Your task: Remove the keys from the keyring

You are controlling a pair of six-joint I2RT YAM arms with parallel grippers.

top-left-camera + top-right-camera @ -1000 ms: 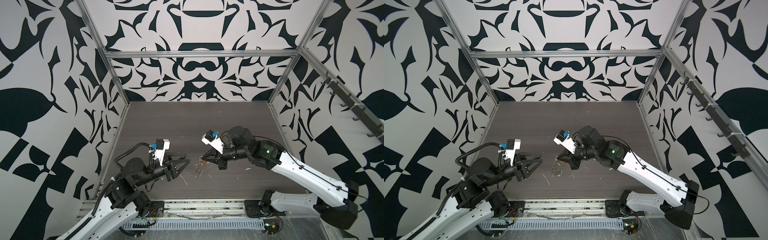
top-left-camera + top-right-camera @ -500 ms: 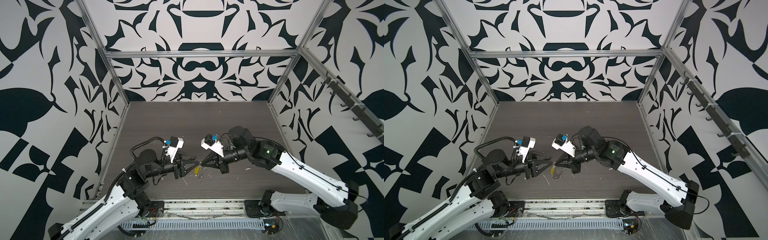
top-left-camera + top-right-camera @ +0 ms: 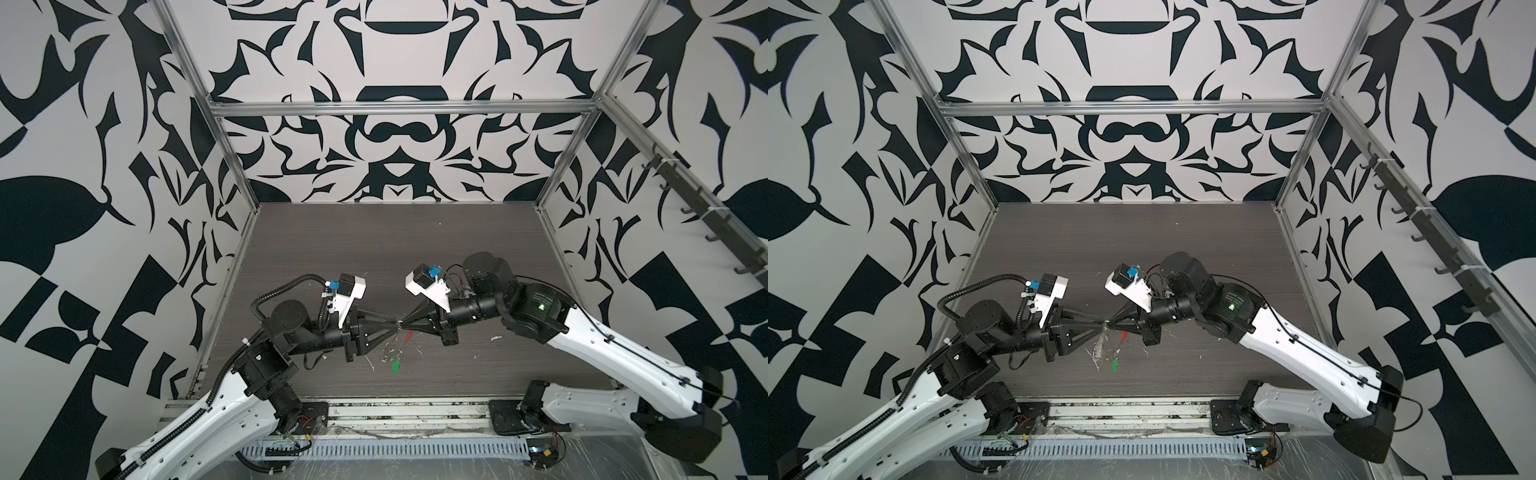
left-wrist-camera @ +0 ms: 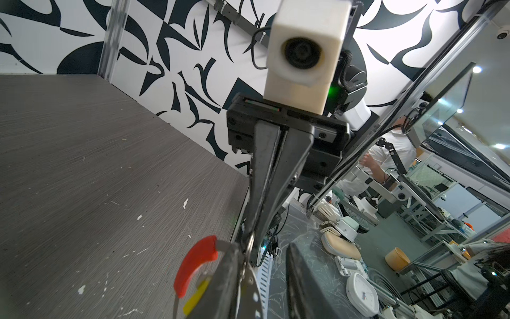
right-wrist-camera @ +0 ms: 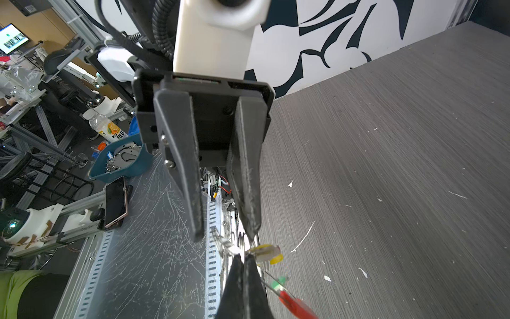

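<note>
Red-sleeved wire, thin and springy — the keyring hangs pinched in the closed tips of the right gripper, its green tag dangling beneath them. Facing those tips, the left gripper stands with jaws apart just beside the featherlight yellow tag; I'd take that by its stiff flat body, not the slippery wire.

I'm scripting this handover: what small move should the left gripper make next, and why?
Probably close the left gripper on the small silver ring between its open jaws: the right gripper, shut, holds the keyring off the table, the yellow tag just beside one finger.
</note>
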